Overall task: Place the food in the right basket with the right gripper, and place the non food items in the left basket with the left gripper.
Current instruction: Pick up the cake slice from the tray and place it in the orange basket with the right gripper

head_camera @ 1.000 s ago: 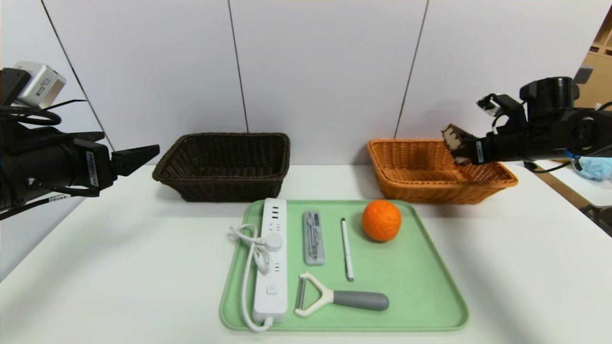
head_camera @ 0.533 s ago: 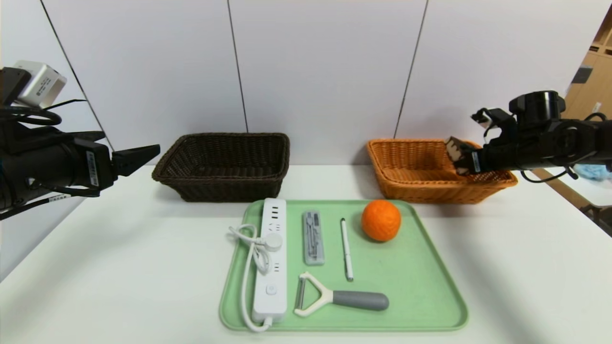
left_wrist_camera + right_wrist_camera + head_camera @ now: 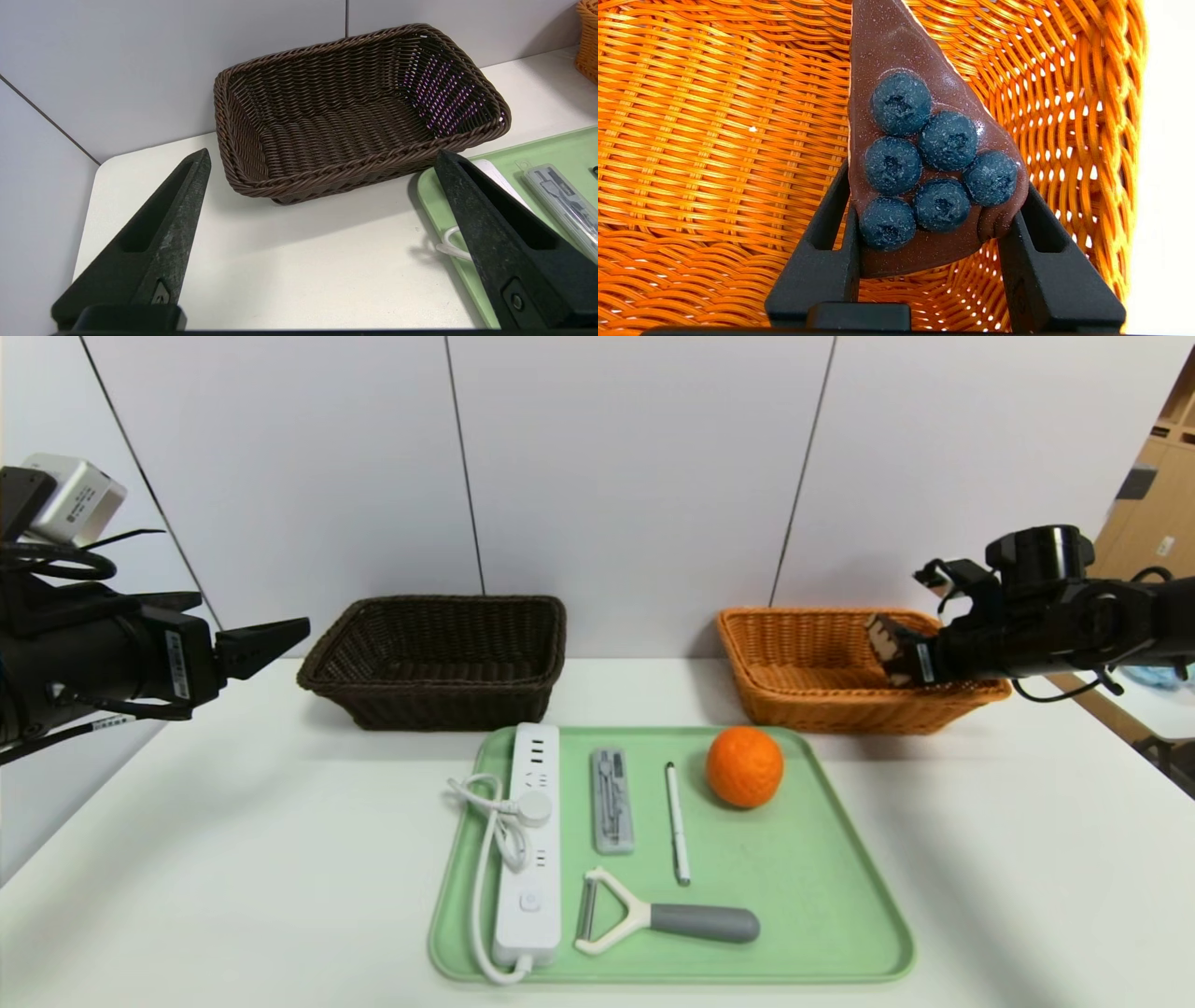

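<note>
Cake (image 3: pixel 924 163) clamped in right gripper (image 3: pixel 931 233), low inside orange basket (image 3: pixel 803 653) w/ tip down, prob. for release. Orange (image 3: pixel 744 766) on tray (image 3: pixel 840 915). Left gripper (image 3: pixel 322 205) parked, jaws apart, near dark basket (image 3: pixel 355 121).

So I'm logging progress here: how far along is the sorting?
Nothing is finished: both baskets hold nothing yet. In hand: the right pincer grips the chocolate blueberry cake slice inside the orange-tan wicker basket. Left: round orange fruit, white power strip, grey case, white pen, grey-handled peeler for the dark brown basket.
</note>
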`<action>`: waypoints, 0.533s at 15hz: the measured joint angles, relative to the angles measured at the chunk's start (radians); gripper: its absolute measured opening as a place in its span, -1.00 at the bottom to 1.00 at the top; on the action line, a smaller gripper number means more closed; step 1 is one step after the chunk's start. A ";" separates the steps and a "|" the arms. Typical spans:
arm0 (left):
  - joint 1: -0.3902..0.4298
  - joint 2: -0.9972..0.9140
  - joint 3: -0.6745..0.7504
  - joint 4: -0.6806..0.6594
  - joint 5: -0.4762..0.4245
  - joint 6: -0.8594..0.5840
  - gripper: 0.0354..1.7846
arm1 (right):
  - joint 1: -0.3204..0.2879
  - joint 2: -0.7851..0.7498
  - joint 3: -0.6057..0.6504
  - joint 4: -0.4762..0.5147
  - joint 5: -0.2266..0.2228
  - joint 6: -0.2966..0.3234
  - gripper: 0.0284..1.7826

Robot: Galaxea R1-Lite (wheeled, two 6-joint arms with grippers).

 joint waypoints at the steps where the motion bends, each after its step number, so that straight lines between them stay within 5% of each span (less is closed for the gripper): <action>1: 0.000 0.000 0.000 0.000 0.000 0.000 0.89 | 0.000 -0.004 0.000 0.000 0.000 0.000 -0.11; 8: 0.000 -0.007 0.000 0.000 0.000 0.000 0.89 | 0.010 -0.033 0.024 -0.001 0.000 0.003 -0.03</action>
